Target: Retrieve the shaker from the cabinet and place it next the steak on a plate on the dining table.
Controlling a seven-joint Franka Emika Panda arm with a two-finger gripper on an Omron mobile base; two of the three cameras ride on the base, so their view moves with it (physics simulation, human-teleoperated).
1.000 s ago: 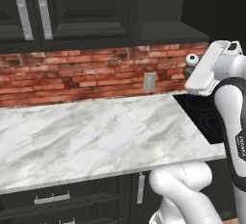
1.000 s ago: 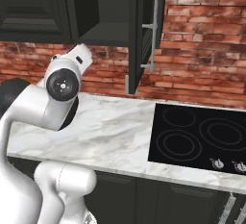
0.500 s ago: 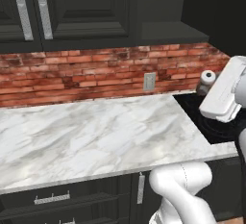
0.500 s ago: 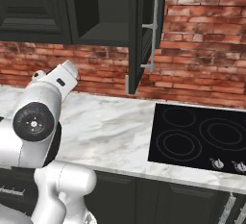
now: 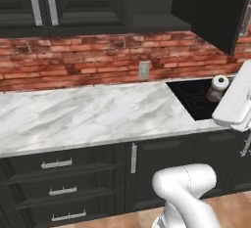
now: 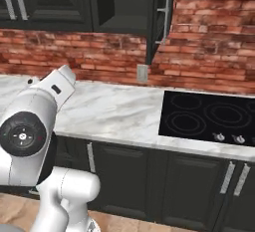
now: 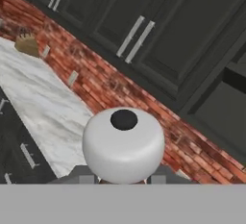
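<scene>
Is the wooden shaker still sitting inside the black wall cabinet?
No, the brown wooden shaker with the white rounded top is held in the gripper, out in front of the cabinet.

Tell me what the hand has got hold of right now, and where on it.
The hand is shut on the shaker, gripping it low on its body, below the white rounded top. The exact contact is hidden.
</scene>
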